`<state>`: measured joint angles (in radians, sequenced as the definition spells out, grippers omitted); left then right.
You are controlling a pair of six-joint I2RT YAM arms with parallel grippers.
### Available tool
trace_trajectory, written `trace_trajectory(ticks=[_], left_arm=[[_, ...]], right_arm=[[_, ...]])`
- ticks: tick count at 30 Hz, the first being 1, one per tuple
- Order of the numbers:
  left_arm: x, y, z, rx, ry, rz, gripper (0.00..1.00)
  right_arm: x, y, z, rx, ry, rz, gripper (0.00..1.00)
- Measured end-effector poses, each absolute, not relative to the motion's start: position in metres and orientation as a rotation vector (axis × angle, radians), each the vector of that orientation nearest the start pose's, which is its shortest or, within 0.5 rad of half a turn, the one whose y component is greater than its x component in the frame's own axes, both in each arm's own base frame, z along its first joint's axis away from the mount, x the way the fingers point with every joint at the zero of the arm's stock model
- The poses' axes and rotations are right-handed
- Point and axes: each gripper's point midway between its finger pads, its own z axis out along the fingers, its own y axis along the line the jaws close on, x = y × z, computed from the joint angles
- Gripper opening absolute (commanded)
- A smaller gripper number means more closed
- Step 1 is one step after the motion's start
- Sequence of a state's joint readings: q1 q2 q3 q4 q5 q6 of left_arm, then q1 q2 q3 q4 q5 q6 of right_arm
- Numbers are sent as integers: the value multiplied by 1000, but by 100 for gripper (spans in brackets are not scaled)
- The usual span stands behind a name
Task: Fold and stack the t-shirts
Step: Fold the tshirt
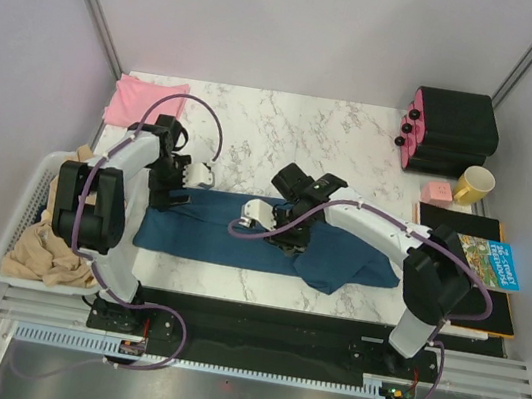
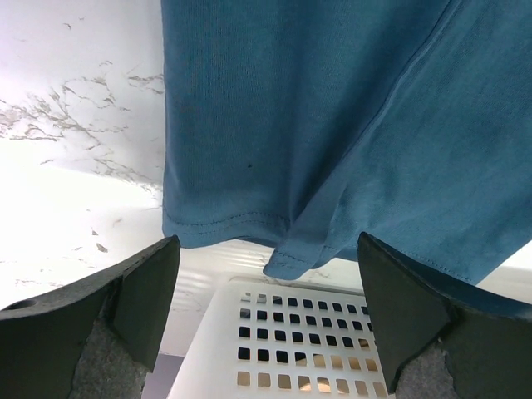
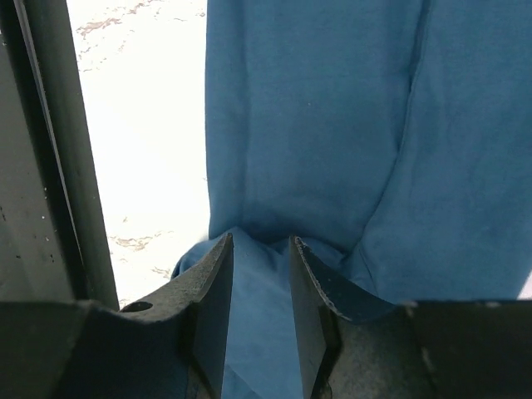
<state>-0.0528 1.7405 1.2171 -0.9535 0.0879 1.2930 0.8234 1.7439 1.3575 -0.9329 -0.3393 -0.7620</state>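
The teal t-shirt (image 1: 200,235) lies along the worktop's near edge. The right end effector (image 3: 260,245) hangs part open over it; the left end effector (image 2: 268,249) gapes wide over its left hem. Best grip that hem and the right side, then carry both sides evenly.

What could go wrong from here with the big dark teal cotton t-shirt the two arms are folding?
The right gripper is still part open and may pinch only a narrow ridge of the dark teal cotton t-shirt; it may slip out or lift several layers. The left gripper hangs open over the hem beside the white perforated plastic basket; a one-sided pull could drag that hem off the table.
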Motion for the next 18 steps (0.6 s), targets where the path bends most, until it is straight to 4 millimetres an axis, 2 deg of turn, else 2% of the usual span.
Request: trace_trajectory(ticks=[1,7,11,15,18], left_arm=[[320,8,51,1883,2353,-25,100],[320,6,53,1823,2392,-27,100],[323,3,56,1745,2423,-31,100],[322,3,57,1688,2468,-18,100],[322,2,61,1671,2473,-1,100]], right_arm=[[213,277,86,-2082,1968,499,41],[199,274,68,-2144,1985,458,41],[187,260,53,-2209,2001,433,41],[175,237,37,-2261,2040,400,41],[171,226,28,-2273,2057,359,41]])
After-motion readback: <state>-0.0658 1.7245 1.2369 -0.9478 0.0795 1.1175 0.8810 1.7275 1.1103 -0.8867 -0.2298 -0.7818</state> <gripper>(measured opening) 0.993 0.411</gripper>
